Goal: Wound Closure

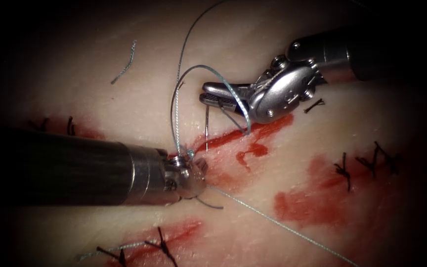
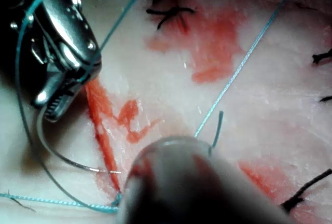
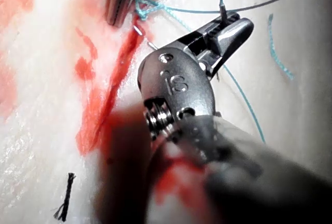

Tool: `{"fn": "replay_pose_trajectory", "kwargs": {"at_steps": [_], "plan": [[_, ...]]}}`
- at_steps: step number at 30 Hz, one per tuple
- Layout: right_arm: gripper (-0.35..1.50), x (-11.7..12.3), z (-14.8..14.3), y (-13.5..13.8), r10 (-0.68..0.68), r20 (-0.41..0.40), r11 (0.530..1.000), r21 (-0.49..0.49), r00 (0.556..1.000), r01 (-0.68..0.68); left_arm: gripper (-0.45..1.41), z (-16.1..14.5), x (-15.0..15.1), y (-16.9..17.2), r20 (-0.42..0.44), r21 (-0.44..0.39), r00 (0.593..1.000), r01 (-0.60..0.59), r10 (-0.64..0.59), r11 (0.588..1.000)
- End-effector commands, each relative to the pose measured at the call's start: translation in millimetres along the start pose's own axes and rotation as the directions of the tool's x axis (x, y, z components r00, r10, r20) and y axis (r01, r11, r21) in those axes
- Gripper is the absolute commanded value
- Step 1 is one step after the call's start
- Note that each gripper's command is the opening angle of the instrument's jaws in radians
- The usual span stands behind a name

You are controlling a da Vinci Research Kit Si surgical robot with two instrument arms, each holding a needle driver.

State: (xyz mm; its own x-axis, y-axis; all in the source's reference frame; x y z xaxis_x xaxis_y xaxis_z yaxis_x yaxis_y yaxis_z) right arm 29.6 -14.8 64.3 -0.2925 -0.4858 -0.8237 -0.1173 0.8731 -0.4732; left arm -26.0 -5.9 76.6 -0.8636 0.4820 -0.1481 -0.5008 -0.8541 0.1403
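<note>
Needle (image 1: 207, 126) hangs from the right hand (image 1: 217, 95), whose jaws are closed on its upper end. Its curve runs down and toward the near side, and the point meets the tissue (image 1: 282, 59) at the left end of the cut (image 1: 245, 133). I cannot tell whether the point has gone in. The left hand (image 1: 192, 174) lies just near and left of that point, closer to it than the right hand's jaws are. Its jaws are drawn together, and they appear to pinch the thread (image 1: 282, 226). One long strand runs from this hand to the near right, a short tail sticks out beside it, and loops rise from it toward the right hand. Red fluid (image 1: 253, 148) marks the cut between the two hands. Open tissue lies on the far left. Dark stitches (image 1: 344, 170) line the right side.
</note>
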Motion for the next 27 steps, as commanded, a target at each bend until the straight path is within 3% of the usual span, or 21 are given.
{"fn": "replay_pose_trajectory", "kwargs": {"at_steps": [1, 8, 9, 10, 11, 13, 16, 19, 23, 24, 25, 27], "plan": [[-0.35, -0.5, 0.7, -0.3, 0.031, 0.005, 1.0, -0.006, 1.0, -0.031, -0.45, 0.5, 0.2, 0.6, 0.0, -0.001, 1.0, 0.001, -0.001, 1.0], [-0.35, -0.7, 0.2, -1.2, 0.222, 0.016, 0.975, 0.007, 0.975, -0.222, -0.42, -0.1, 0.8, -0.3, -0.002, -0.02, 1.0, 0.008, -0.008, 1.0], [-0.35, -0.9, 0.1, -1.4, 0.288, 0.016, 0.957, 0.008, 0.957, -0.289, -0.13, -0.4, 1.3, -0.9, -0.032, -0.041, 0.999, -0.009, 0.007, 0.999], [-0.35, -0.9, 0.1, -1.4, 0.288, 0.016, 0.957, 0.008, 0.957, -0.289, -0.13, -0.4, 1.3, -0.9, -0.032, -0.041, 0.999, -0.009, 0.007, 0.999], [-0.35, -1.2, 0.2, -1.3, 0.377, 0.019, 0.926, 0.005, 0.926, -0.377, 0.34, -1.0, 1.8, -1.4, -0.068, -0.067, 0.997, -0.026, 0.022, 0.997], [-0.35, -1.5, 0.2, -1.2, 0.435, 0.025, 0.9, 0.003, 0.9, -0.436, 0.27, -1.5, 1.9, -1.4, -0.1, -0.104, 0.995, -0.03, 0.02, 0.994], [-0.35, -1.9, 0.1, -1.1, 0.501, 0.028, 0.865, -0.006, 0.865, -0.501, -0.1, -2.3, 1.6, -0.8, -0.142, -0.165, 0.99, -0.042, 0.018, 0.985], [-0.35, -2.6, -0.1, -1.3, 0.571, 0.029, 0.821, -0.012, 0.82, -0.571, -0.11, -4.1, 1.4, -0.2, -0.189, -0.278, 0.982, -0.072, 0.019, 0.958], [-0.35, -3.0, 0.0, -1.7, 0.676, 0.036, 0.737, -0.045, 0.736, -0.675, -0.01, -7.1, 2.3, -1.0, -0.212, -0.466, 0.971, -0.002, -0.109, 0.885], [-0.35, -3.0, 0.0, -1.7, 0.687, 0.037, 0.726, -0.055, 0.726, -0.685, 0.0, -7.5, 2.4, -1.4, -0.203, -0.487, 0.971, 0.01, -0.124, 0.873], [-0.35, -3.0, 0.0, -1.7, 0.731, 0.036, 0.681, -0.095, 0.681, -0.726, 0.04, -8.2, 2.6, -2.4, -0.181, -0.534, 0.97, 0.039, -0.159, 0.845], [-0.35, -3.0, 0.0, -1.7, 0.756, 0.033, 0.653, -0.113, 0.654, -0.749, 0.02, -8.6, 2.8, -3.2, -0.184, -0.543, 0.969, 0.04, -0.165, 0.839]]}}
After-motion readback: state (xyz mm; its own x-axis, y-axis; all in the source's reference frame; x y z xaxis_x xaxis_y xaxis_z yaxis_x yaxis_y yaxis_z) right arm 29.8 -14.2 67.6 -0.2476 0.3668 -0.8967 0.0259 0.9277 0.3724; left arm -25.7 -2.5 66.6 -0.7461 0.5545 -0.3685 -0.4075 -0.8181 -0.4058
